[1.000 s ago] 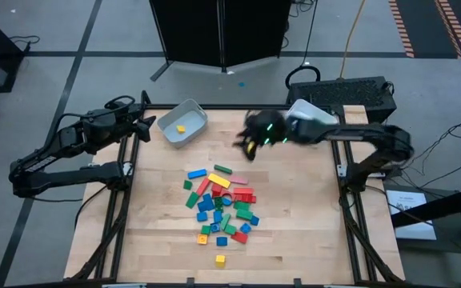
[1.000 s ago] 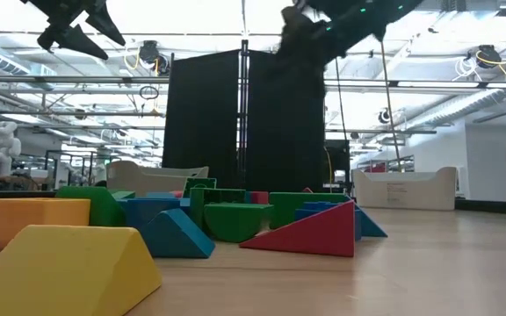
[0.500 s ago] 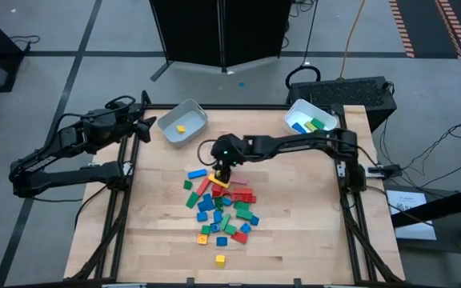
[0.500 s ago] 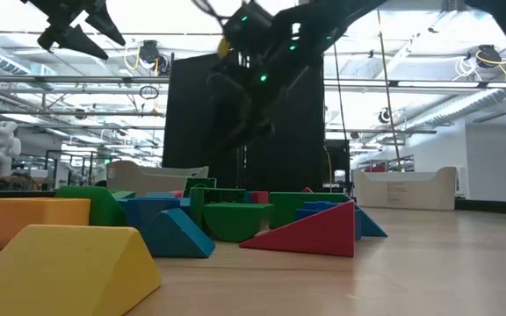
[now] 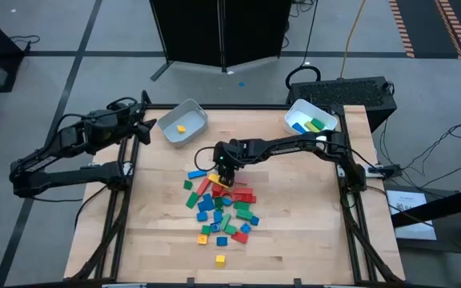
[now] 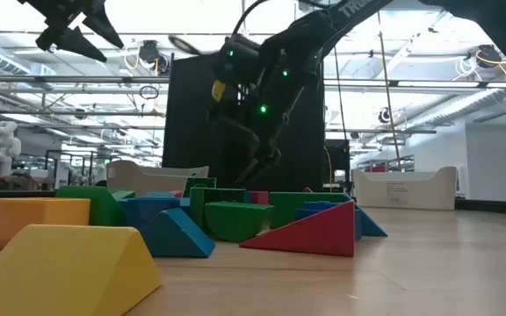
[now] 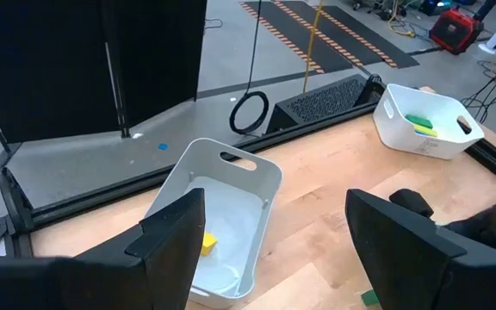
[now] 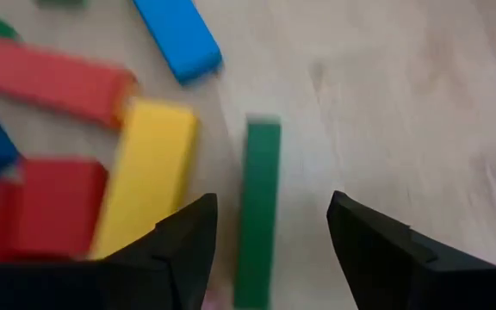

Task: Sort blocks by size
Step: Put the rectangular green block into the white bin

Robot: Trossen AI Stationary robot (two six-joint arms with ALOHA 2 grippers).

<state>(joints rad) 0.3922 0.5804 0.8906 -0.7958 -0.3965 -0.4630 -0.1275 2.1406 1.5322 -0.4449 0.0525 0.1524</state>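
The blocks [image 5: 221,206] lie in a loose pile on the wooden table, red, blue, green and yellow. My right gripper [image 5: 224,166] is open and hangs over the pile's far end, also seen in the low view [image 6: 262,162]. In the right wrist view its fingers stand on either side of a green bar [image 8: 259,207] that lies flat on the table beside a yellow bar [image 8: 149,172], touching neither. My left gripper [image 5: 145,128] is open and empty, held high by the left white bin [image 5: 183,122].
The left bin holds one yellow block [image 5: 181,128]. The right white bin [image 5: 309,117] at the far right holds blue and green blocks. A single yellow block with sloping sides lies near the front edge. A red bar [image 8: 50,82] and a blue bar [image 8: 179,39] lie close to the green bar.
My right gripper has swung from beside the right bin toward the table's left and near side, and has come down over the far end of the pile. The blocks have stayed where they were.
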